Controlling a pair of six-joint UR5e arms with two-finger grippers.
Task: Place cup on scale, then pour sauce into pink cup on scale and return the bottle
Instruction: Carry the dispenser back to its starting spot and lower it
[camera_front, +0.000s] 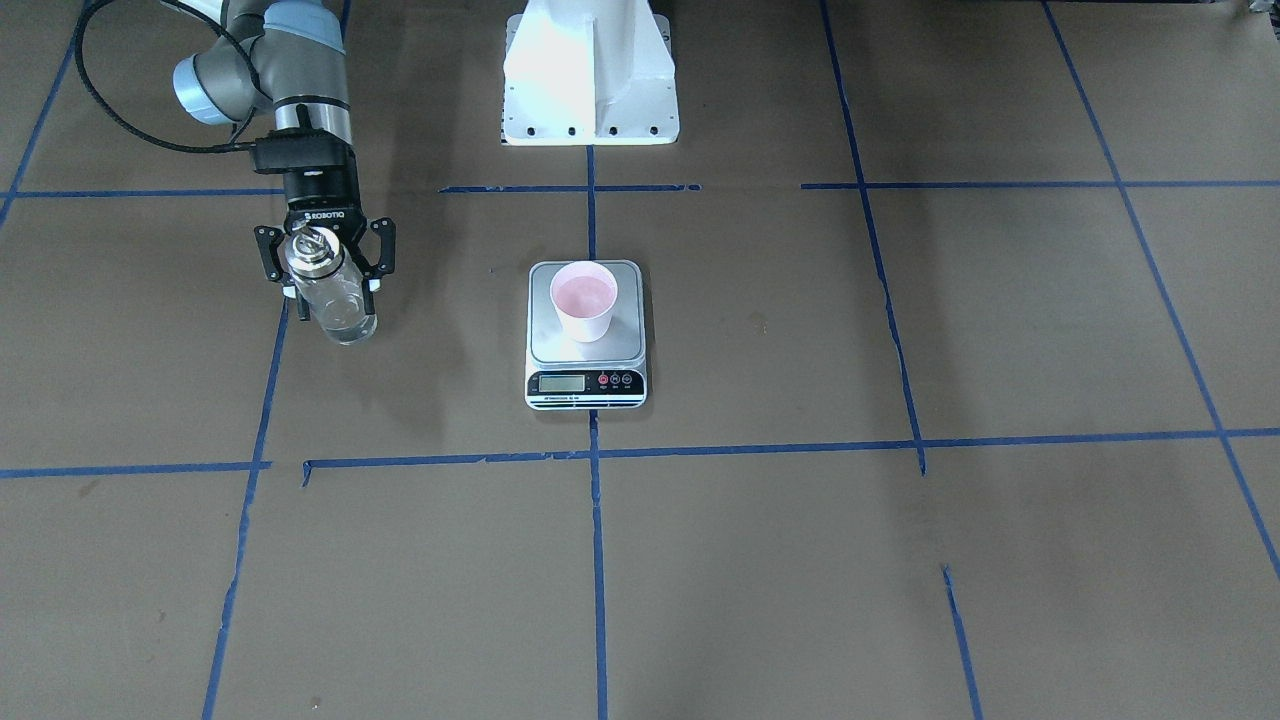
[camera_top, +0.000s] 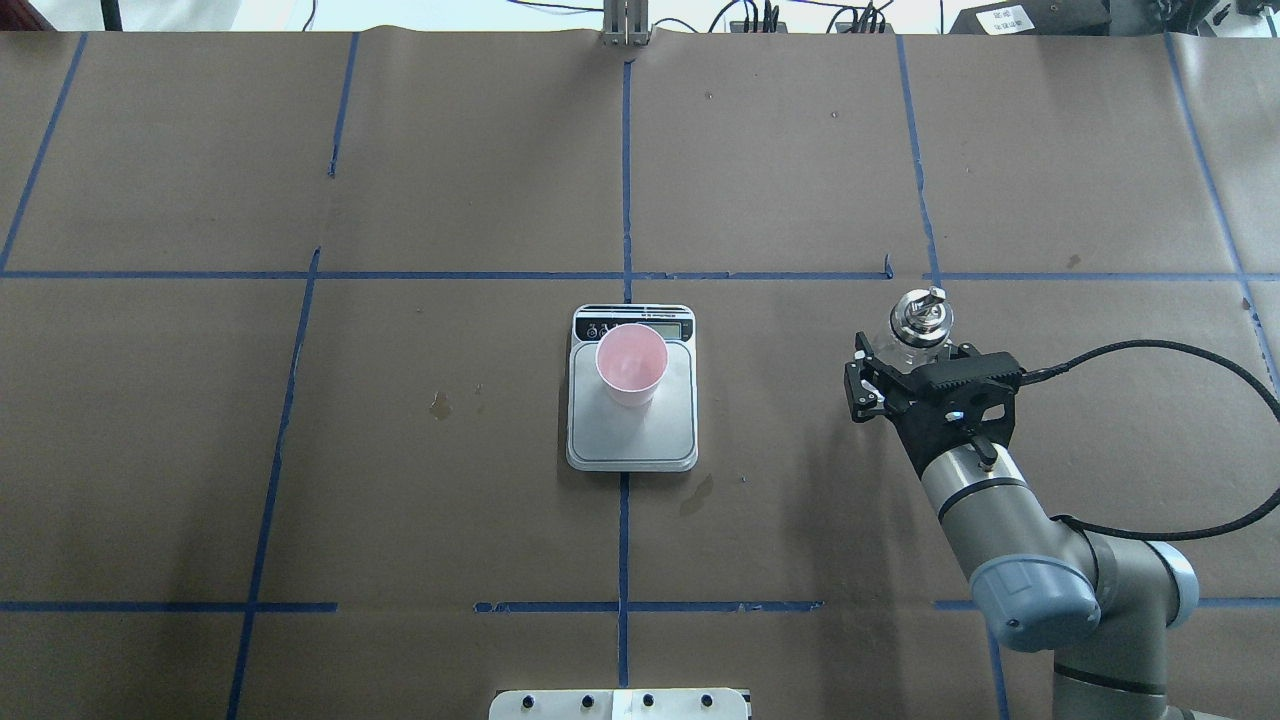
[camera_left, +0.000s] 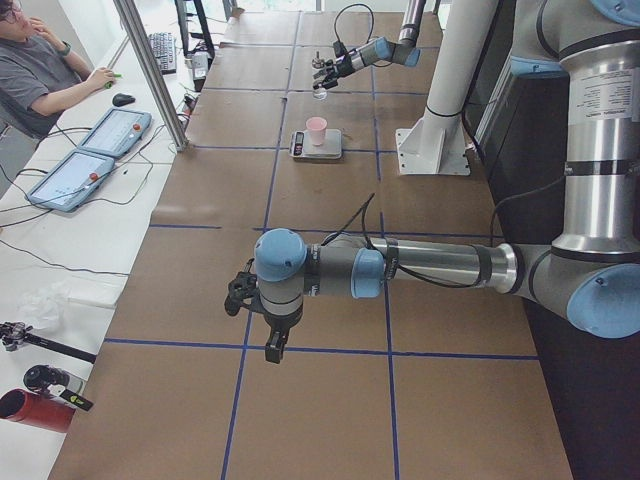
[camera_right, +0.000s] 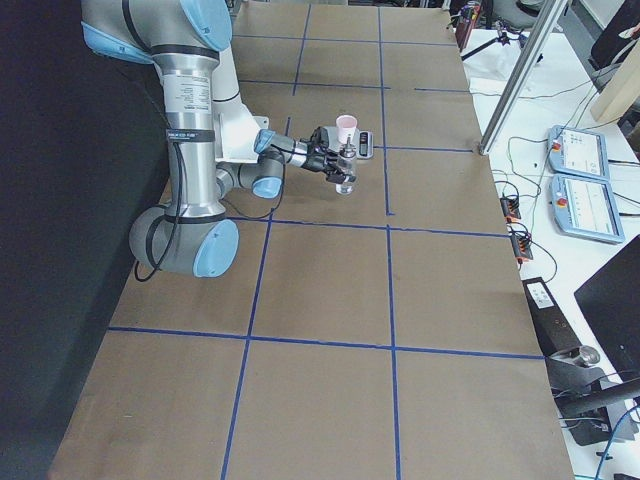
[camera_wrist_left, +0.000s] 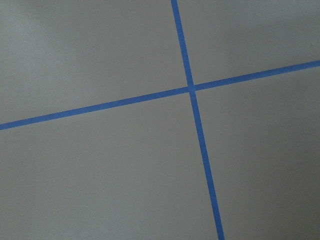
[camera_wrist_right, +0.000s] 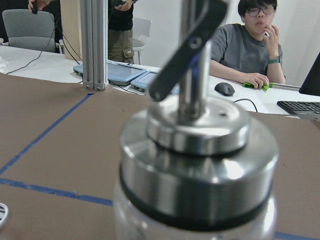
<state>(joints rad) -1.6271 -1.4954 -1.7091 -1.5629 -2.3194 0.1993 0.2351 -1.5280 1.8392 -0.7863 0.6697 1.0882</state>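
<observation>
The pink cup (camera_front: 585, 300) stands upright on the steel platform of the white scale (camera_front: 586, 388), mid-table; both also show in the overhead view, the cup (camera_top: 631, 362) on the scale (camera_top: 632, 455). My right gripper (camera_front: 330, 288) is shut on the clear glass bottle (camera_front: 338, 300) with the silver cap and holds it upright, well off to the scale's side (camera_top: 920, 318). Clear sauce (camera_front: 347, 318) shows low in the bottle. The cap fills the right wrist view (camera_wrist_right: 200, 170). My left gripper (camera_left: 250, 300) shows only in the left side view, far from the scale; it is open.
The brown paper table top carries a grid of blue tape lines (camera_top: 625, 200). The white robot base (camera_front: 590, 75) stands behind the scale. Operators sit or stand past the far edge (camera_wrist_right: 255, 40) with tablets and keyboards. Small stains (camera_top: 440, 404) mark the paper near the scale.
</observation>
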